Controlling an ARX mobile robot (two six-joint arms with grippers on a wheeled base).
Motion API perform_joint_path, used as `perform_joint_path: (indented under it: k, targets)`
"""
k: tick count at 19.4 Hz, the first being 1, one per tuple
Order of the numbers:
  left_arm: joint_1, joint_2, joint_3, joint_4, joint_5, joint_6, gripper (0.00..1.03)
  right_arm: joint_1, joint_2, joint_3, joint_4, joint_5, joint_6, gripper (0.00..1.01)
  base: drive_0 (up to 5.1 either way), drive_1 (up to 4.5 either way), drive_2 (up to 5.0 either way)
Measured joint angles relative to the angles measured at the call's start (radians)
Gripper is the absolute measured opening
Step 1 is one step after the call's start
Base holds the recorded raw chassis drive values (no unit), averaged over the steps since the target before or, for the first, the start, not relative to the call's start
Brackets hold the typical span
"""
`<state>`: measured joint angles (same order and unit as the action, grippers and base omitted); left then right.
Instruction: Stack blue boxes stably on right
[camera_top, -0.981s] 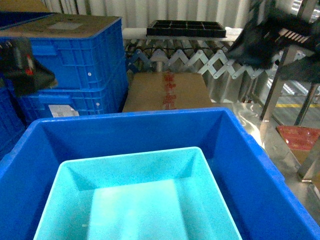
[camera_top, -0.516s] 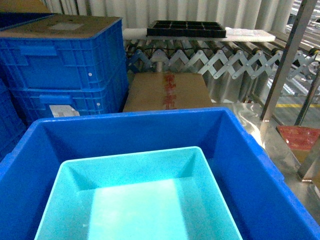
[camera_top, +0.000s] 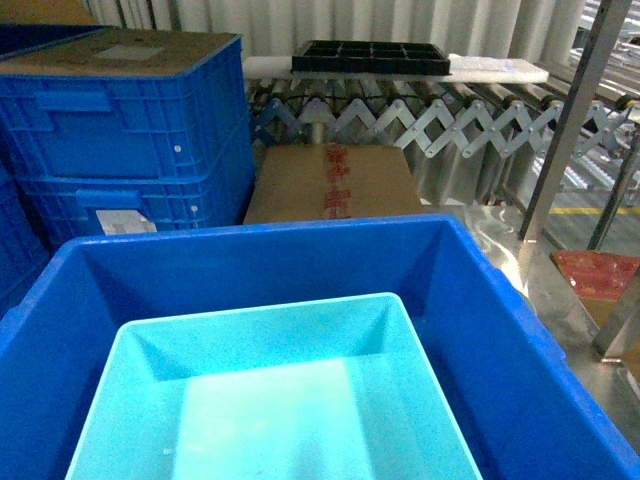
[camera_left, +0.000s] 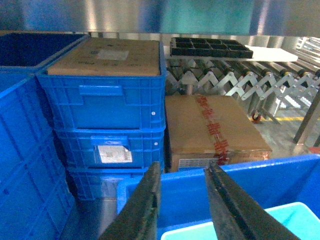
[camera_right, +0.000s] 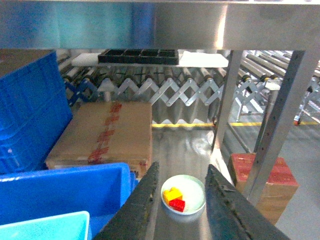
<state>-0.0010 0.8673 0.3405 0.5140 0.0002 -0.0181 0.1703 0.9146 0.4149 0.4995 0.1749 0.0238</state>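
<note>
- Behind the tubs stand ribbed crates (camera_top: 130, 130) and a taped carton (camera_top: 335, 182).
- Both arms have left the head view since a second ago.
- Left gripper (camera_left: 182, 192) and right gripper (camera_right: 182, 192) hover with fingers apart, empty.
- Turquoise box (camera_top: 270, 400) sits nested in the dark blue box (camera_top: 500, 340); stacking looks done.

The smaller tub (camera_top: 280, 400) sits nested inside the larger tub (camera_top: 500, 330), toward its left. Behind the larger tub lies a taped carton (camera_top: 335, 182), with stacked crates (camera_top: 130, 130) to its left. A roller conveyor (camera_top: 420, 110) runs behind the carton, carrying a divided tray (camera_top: 370, 55). A plate (camera_right: 183, 193) lies right of the larger tub.
</note>
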Motion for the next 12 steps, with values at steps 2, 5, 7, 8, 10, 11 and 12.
perform_joint_path:
  k: [2,5,7,8,10,11,12]
  targets:
    - [0.000,-0.020,-0.026,0.008,0.001,0.000,0.18,-0.005,-0.021,-0.032,0.008,-0.014,-0.005,0.21,0.0,0.00,0.0]
    - [0.000,-0.047,-0.054,0.014,0.000,0.000,0.09,-0.021,-0.047,-0.068,0.018,-0.029,-0.010,0.12,0.0,0.00,0.0]
    - [0.003,-0.067,-0.075,0.018,-0.003,0.000,0.02,-0.031,-0.070,-0.093,0.023,-0.038,-0.012,0.05,0.0,0.00,0.0]
    - [0.003,-0.077,-0.085,0.019,-0.003,0.000,0.01,-0.037,-0.081,-0.106,0.027,-0.042,-0.016,0.01,0.0,0.00,0.0]
    - [0.003,-0.095,-0.104,0.020,-0.002,0.001,0.02,-0.049,-0.103,-0.129,0.029,-0.048,-0.018,0.02,0.0,0.00,0.0]
    - [0.003,-0.104,-0.113,0.020,-0.002,0.001,0.02,-0.053,-0.113,-0.140,0.031,-0.050,-0.018,0.02,0.0,0.00,0.0]
    - [0.002,-0.113,-0.123,0.020,-0.001,0.001,0.02,-0.057,-0.122,-0.151,0.031,-0.053,-0.018,0.02,0.0,0.00,0.0]
